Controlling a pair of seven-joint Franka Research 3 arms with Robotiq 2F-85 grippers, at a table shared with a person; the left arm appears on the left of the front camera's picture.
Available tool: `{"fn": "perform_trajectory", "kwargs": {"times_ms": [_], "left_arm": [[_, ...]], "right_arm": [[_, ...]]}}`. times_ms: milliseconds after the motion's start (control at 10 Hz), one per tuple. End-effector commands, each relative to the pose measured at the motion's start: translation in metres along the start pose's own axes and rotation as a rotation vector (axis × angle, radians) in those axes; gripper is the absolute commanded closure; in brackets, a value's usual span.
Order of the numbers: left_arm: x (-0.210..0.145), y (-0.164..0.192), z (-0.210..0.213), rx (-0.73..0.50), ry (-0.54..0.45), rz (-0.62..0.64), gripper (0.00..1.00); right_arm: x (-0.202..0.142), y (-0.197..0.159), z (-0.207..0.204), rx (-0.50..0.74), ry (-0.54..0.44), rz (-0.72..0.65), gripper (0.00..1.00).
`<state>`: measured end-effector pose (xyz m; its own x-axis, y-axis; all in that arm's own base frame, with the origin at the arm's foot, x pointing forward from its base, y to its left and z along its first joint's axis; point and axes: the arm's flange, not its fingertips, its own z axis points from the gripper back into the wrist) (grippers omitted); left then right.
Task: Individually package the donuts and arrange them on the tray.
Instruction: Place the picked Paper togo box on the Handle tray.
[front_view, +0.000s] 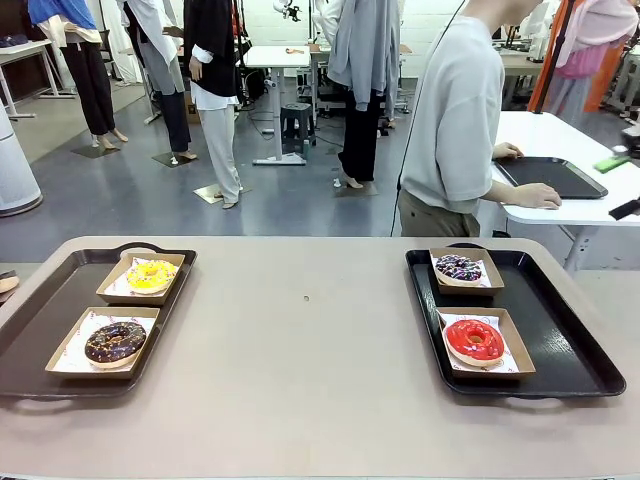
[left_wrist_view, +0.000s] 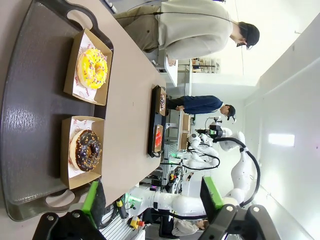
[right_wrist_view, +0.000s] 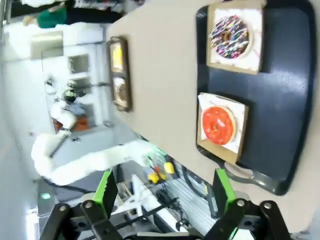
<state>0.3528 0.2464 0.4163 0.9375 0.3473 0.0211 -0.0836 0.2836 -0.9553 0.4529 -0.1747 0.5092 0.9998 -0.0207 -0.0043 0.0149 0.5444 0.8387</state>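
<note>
The left gripper (left_wrist_view: 152, 202) gapes wide, empty; just beyond its green pads a glossy chocolate sprinkled ring donut (left_wrist_view: 85, 150) and bumpy yellow ring donut (left_wrist_view: 92, 68) sit in shallow brown cardboard boxes (left_wrist_view: 66, 172). The right gripper (right_wrist_view: 164, 192), equally wide and empty, hangs high, off to the side of a shiny red ring donut (right_wrist_view: 217, 125); farther out lies a dark purple white-sprinkled ring donut (right_wrist_view: 229, 35), on a smooth black plastic tray (right_wrist_view: 285, 100).

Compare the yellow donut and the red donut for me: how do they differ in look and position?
The yellow donut has a matte yellow icing with coloured sprinkles; the red donut is glossy and plain. The yellow donut sits in the far box on the left tray; the red donut sits in the near box on the right tray. Both are ring-shaped, lie flat, and each rests alone in a shallow brown cardboard box on white paper.
</note>
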Motion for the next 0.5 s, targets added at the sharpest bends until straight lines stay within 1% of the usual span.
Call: {"fn": "perform_trajectory", "kwargs": {"times_ms": [0, 100, 300, 400], "left_arm": [[-0.002, -0.001, 0.001, -0.006, 0.000, -0.005, 0.00], [-0.002, -0.001, 0.001, -0.006, 0.000, -0.005, 0.00], [-0.002, -0.001, 0.001, -0.006, 0.000, -0.005, 0.00], [-0.002, -0.001, 0.001, -0.006, 0.000, -0.005, 0.00]], "right_arm": [[-0.029, -0.035, 0.006, 0.135, -0.087, -0.008, 0.00], [-0.040, -0.061, 0.015, 0.200, -0.118, -0.042, 0.00], [-0.049, -0.110, 0.023, 0.257, -0.155, -0.071, 0.00], [-0.050, -0.132, 0.024, 0.289, -0.158, -0.091, 0.00]]}}
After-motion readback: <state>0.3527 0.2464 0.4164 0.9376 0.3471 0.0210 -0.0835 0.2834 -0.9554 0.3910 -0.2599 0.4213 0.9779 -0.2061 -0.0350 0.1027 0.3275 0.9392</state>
